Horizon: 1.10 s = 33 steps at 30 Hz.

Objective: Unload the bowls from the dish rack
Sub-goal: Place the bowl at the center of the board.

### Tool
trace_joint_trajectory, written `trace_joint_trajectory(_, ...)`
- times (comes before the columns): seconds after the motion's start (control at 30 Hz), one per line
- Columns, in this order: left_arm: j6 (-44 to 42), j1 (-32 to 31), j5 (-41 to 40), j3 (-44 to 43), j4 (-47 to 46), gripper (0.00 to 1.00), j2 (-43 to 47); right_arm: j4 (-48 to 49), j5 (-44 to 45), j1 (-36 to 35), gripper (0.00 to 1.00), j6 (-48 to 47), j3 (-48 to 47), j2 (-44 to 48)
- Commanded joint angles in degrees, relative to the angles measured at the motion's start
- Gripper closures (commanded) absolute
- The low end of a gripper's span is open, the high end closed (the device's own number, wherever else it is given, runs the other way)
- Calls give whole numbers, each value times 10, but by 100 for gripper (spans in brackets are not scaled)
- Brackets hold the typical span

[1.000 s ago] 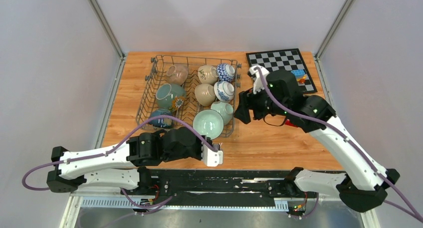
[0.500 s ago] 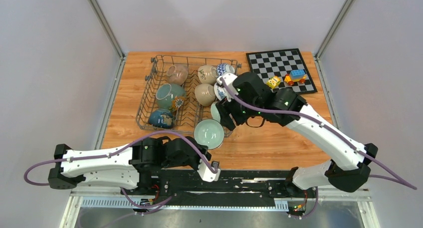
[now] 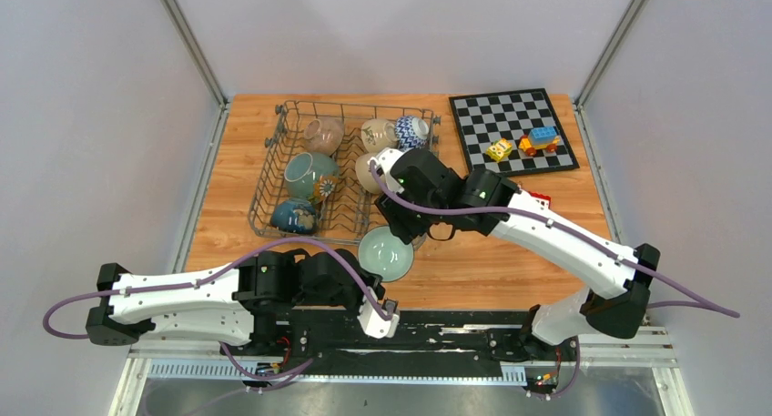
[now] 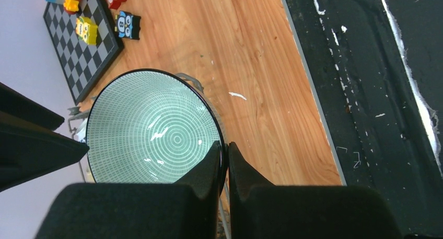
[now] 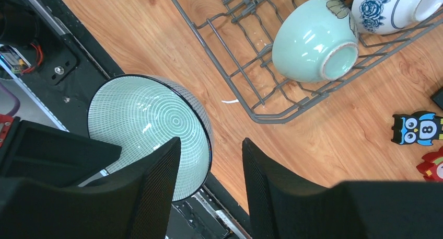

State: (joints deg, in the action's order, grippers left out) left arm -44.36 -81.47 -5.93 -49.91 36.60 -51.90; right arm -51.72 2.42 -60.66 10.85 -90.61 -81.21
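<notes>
With left jaws clamped on the rim of the green bowl [image 3: 386, 252], just outside the dish rack's [image 3: 349, 207] near right corner, and right jaws spread wide above, close the right jaws on the bowl's rim before releasing the left.

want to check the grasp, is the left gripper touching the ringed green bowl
Touching. The left wrist view shows the left gripper pinching the ringed green bowl at its rim, one finger inside, one outside.
</notes>
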Motion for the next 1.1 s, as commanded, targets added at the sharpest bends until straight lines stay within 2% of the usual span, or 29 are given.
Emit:
trace_joint_trajectory(0.0, 5, -4, 15, -7, -18, 100, 10, 2, 35, -20, 50, 2, 16, -7)
trace_joint_trajectory(0.8, 13, -4, 14, 4, -27, 100, 22, 8, 18, -24, 63, -1, 42, -32)
trace_joint_trajectory(1.0, 17, -4, 9, 8, -26, 100, 27, 9, 12, -25, 72, -2, 41, -36)
trace_joint_trajectory(1.07, 23, -4, 5, 10, -28, 100, 26, 9, 8, -25, 79, -1, 39, -37)
